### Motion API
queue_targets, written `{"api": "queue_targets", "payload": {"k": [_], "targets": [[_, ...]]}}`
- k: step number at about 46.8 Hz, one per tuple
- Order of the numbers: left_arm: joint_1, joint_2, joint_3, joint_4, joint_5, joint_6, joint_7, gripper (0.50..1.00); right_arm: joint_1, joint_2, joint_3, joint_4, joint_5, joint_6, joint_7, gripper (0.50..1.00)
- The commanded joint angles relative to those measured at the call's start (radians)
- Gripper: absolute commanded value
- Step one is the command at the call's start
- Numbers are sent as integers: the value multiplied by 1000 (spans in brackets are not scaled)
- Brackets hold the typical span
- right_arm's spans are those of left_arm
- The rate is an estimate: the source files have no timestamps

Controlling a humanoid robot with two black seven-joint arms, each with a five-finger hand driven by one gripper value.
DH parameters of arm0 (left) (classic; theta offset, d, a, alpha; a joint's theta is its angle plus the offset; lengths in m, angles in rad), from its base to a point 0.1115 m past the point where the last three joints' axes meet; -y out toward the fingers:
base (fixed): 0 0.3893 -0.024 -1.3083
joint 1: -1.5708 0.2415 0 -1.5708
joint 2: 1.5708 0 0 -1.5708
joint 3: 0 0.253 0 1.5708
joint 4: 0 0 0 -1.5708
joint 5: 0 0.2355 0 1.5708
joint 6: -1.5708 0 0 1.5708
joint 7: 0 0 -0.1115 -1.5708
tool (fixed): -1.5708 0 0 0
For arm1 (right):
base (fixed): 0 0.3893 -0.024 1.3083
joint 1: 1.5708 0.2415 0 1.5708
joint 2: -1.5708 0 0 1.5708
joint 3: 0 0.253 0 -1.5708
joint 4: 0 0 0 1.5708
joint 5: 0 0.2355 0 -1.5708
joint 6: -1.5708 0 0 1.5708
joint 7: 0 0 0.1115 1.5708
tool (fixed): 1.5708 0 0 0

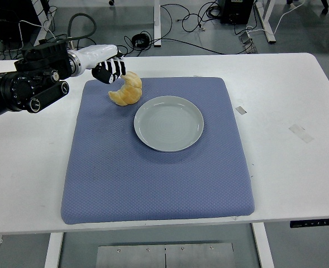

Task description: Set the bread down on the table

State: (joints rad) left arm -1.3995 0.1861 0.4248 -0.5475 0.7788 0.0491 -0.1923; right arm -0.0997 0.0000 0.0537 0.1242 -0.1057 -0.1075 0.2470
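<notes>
Croissant point(127, 91) at left hand, over blue mat point(153, 167)

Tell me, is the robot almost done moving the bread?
Nearly. The bread is already off the plate, which sits empty on the blue mat. The left hand is at the bread's top end, at the mat's far left part; whether it has let go is hard to tell. What looks left is letting go and pulling away. The bread is over the mat, not the bare table.

One croissant point(127, 90), one grey plate point(168, 123), one blue mat point(153, 178) and one robot hand point(109, 70) on a white table point(287, 139).
</notes>
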Motion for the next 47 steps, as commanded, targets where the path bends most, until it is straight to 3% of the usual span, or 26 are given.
{"api": "queue_targets", "payload": {"k": [1, 47], "targets": [[0, 3, 0, -2, 0, 0, -1, 500, 0, 0, 0, 0, 0, 0, 0, 1000], [-30, 3, -4, -20, -15, -6, 1, 500, 0, 0, 0, 0, 0, 0, 0, 1000]]}}
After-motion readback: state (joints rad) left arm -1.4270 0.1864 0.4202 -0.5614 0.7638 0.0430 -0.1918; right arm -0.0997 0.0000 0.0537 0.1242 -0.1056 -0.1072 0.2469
